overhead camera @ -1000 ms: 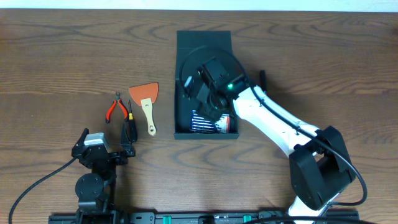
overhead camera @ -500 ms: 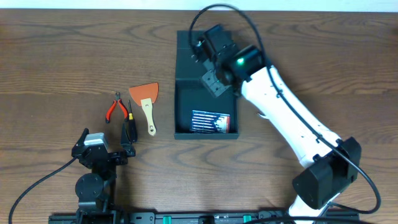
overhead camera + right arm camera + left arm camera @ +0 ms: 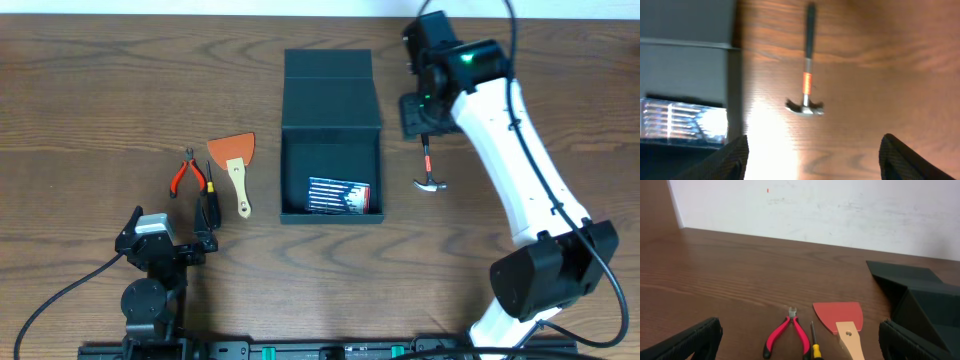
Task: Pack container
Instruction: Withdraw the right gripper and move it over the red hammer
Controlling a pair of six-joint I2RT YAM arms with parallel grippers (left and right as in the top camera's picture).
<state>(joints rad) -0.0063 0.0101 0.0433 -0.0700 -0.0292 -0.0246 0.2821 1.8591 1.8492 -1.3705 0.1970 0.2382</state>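
Both wide, empty — left fingers (image 3: 695, 340) apart from container (image 3: 330, 90), right fingers (image 3: 732, 157) just beside.

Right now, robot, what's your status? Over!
Left gripper open, empty. Right gripper open, empty, above black-handled steel hammer. Dark teal rectangular container lid open, striped packet inside. Nothing blocking it.

Tbl (image 3: 100, 80) w/ container (image 3: 331, 92), hammer (image 3: 428, 166), pliers (image 3: 187, 176), scraper (image 3: 233, 158)
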